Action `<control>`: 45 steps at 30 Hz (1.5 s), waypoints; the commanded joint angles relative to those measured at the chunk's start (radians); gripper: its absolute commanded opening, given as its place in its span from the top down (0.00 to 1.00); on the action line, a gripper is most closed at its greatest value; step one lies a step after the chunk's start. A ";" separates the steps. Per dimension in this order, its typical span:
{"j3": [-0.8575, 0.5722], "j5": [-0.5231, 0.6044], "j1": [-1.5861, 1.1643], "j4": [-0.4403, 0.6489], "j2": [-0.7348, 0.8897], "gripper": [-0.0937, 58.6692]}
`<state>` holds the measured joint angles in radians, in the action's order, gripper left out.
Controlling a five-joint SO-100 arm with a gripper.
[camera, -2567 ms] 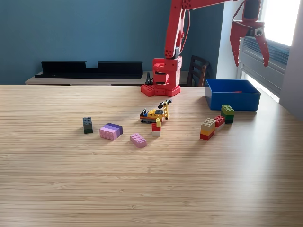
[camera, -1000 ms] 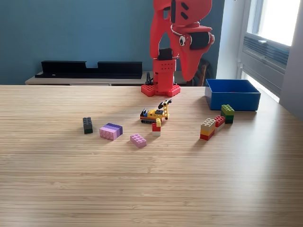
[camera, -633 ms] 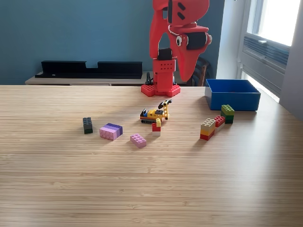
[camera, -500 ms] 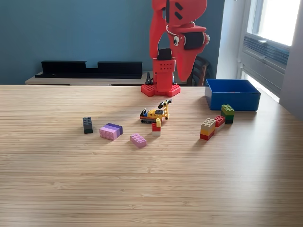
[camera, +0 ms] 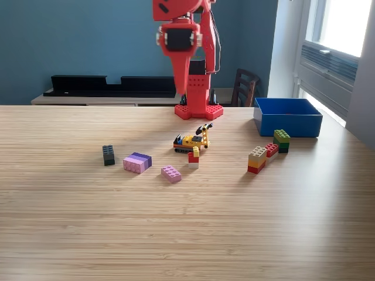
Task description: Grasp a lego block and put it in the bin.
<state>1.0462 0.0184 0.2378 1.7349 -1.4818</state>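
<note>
In the exterior view, I am holding my gripper [camera: 183, 82] high above the table's [camera: 187, 234] far edge, near my base; its fingers point down, and I cannot tell from here whether they are parted. The nearest things are lying below and toward the camera: the yellow vehicle and the small red, white and yellow stack. The bin [camera: 287, 117] is sitting well off to this view's right.

Red arm [camera: 196, 58] upright, tool [camera: 181, 88] pointing down, jaw state unclear
</note>
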 commanded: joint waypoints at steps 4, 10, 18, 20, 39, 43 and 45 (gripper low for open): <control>-0.095 0.189 0.270 -0.052 -0.009 1.00; 0.060 0.336 0.314 -0.178 -0.009 1.00; 0.175 0.383 0.313 -0.285 -0.009 0.89; 0.195 0.388 0.314 -0.305 -0.009 0.80; 0.393 0.433 0.370 -0.545 -0.006 0.51; 0.411 0.449 0.368 -0.577 -0.005 0.52; 0.417 0.457 0.367 -0.588 -0.005 0.54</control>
<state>1.4742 0.4663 0.6044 1.1674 -1.4696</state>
